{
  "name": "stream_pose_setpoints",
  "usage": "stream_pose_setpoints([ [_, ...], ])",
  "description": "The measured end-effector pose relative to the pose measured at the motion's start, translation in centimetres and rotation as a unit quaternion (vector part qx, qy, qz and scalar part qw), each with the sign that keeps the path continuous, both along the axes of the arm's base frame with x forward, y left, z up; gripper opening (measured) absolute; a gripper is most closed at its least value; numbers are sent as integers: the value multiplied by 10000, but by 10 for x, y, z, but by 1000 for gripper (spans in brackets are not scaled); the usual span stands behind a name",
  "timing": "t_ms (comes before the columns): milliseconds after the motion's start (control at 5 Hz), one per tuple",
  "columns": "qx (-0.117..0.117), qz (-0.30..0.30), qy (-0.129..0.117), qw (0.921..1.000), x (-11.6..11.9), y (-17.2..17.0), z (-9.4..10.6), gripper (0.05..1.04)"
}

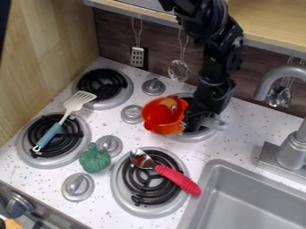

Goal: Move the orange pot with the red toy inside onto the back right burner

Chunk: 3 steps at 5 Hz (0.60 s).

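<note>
The black gripper (197, 117) is low over the back right burner, right beside an orange pot (165, 127); whether it grips the pot is unclear. The pot looks tilted, with a red thing (159, 115) and a tan-orange thing (169, 103) inside. Across the front right burner lies a spoon (177, 179) with a red handle and metal bowl. A white slotted spatula (75, 102) with a blue handle rests over the front left burner. Between the front burners sits a green broccoli-like toy (94, 158), next to a knob.
A grey sink (252, 197) and its faucet (291, 147) stand at the right. Silver knobs (131, 114) rise between the burners. Utensils (179, 70) hang on the back wall under a wooden shelf (269, 22). A wooden panel (48, 58) borders the left side.
</note>
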State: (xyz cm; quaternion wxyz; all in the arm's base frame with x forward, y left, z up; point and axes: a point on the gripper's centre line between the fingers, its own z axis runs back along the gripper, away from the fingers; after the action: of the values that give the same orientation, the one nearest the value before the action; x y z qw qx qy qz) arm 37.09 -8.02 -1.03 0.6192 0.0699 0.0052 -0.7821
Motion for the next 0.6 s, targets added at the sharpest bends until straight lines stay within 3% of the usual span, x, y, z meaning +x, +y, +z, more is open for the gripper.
stream_pose_setpoints([
  [400, -253, -371, 53, 9990, 2, -10, -3, 364],
  [600, -288, -526, -258, 9979, 11, -12, -1, 364],
])
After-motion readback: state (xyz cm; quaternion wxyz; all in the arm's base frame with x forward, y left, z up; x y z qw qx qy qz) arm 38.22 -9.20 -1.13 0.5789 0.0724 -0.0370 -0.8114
